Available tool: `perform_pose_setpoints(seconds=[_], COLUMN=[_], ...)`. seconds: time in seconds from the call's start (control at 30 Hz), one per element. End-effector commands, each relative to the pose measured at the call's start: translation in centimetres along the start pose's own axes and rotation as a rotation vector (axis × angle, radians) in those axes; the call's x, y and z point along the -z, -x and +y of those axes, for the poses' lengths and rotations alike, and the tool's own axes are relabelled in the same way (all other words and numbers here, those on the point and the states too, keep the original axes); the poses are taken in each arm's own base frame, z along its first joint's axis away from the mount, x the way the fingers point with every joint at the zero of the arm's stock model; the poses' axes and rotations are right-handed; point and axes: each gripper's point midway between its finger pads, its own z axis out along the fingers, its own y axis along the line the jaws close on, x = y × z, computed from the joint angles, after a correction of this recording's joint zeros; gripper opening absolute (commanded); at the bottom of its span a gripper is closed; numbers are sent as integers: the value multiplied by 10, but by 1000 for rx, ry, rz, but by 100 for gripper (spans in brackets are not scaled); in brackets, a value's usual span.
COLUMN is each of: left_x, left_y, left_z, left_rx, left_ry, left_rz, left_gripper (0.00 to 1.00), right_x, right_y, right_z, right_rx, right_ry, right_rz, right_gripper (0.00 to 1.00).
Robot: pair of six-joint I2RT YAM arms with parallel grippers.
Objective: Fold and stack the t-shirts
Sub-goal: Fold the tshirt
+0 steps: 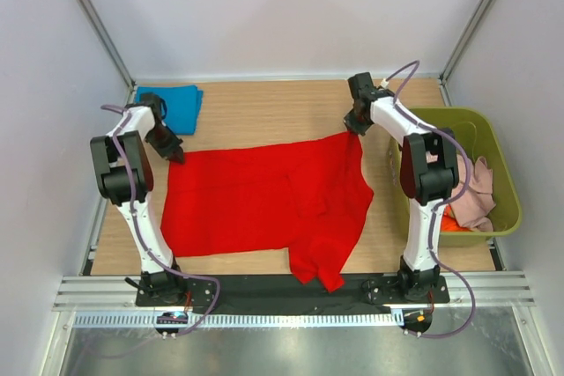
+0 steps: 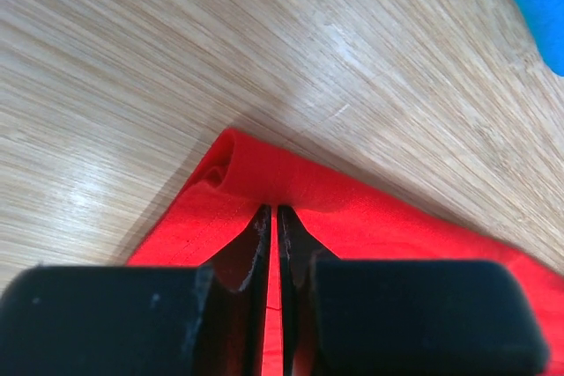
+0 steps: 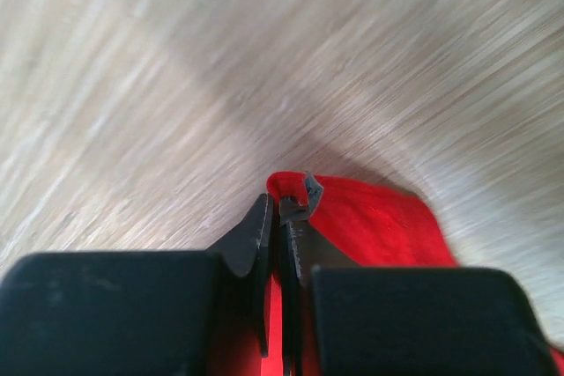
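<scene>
Overhead view of a wooden worktop (image 1: 264, 116) with a red t-shirt (image 1: 264, 200) spread flat across its middle, one part trailing toward the near edge. I have the left jaws pinched almost closed on the shirt's far left corner, where the left wrist view shows a small rolled fold of red cloth caught between them. The right jaws are closed just as narrowly on the far right corner, with a tip of red cloth poking up between them. I judge this to be before the first fold: both far corners are gripped but the shirt lies unfolded. The next move calls for opening both jaws and releasing the corners without letting the cloth slip or bunch. A folded blue t-shirt (image 1: 172, 105) lies at the far left corner. An olive bin (image 1: 511, 195) by the right edge holds pale pink cloth (image 1: 478, 191) and an orange scrap (image 1: 452, 224), partly hidden behind the right arm (image 1: 423, 173). The right wrist view is smeared, so I cannot tell how deep that grip goes.
</scene>
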Motion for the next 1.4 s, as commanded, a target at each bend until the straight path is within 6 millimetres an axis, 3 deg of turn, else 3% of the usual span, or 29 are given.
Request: perform_pose_setpoints(seconds=[0.0,0.2,0.3,0.4,0.43,0.5,0.53,0.7,0.8,0.9,0.97,1.03,1.07,1.1,1.17,1.2,1.23,1.37], left_x=[-19,-13,9,37,46,68,75,95,87,76,73,69,68,69,60,59,51,39], left_y=[-1,-1,9,19,22,26,28,24,18,18,25,34,38,43,46,49,48,48], left_z=[37,24,12,3,1,-1,-1,5,6,7,11,13,15,14,18,17,17,9], left_rx=[9,-8,-24,-32,-37,-45,-48,-106,-121,-141,-144,-159,-160,-167,-181,-178,-177,-192], left_ry=[141,67,9,-36,-47,-60,-59,-63,-82,-81,-70,-73,-64,-68,-81,-102,-118,-188], left_rz=[21,11,-45,-107,-127,-173,-193,-226,-220,-190,-192,-189,-190,-197,-171,-164,-143,-118], left_gripper=[7,11,29,40,42,47,48,49,46,40,37,36,37,41,44,46,46,43], right_x=[43,28,22,11,1,5,-7,22,43,71,84,108,110,126,128,139,135,141], right_y=[64,59,60,61,59,70,69,88,84,70,49,37,22,12,-8,-15,-25,-44], right_z=[16,19,21,23,22,26,18,17,24,36,42,49,45,49,39,38,27,8], right_rx=[59,112,137,182,201,248,301,435,475,526,566,579,590,600,618,621,630,650], right_ry=[104,141,134,108,90,52,-2,-91,-34,45,94,163,187,233,257,275,260,266], right_rz=[-262,-260,-258,-247,-236,-251,-240,-236,-226,-198,-149,-134,-85,-76,-18,-13,14,61], right_gripper=[1,1,1,4,6,11,20,38,47,50,50,49,49,48,48,47,47,47])
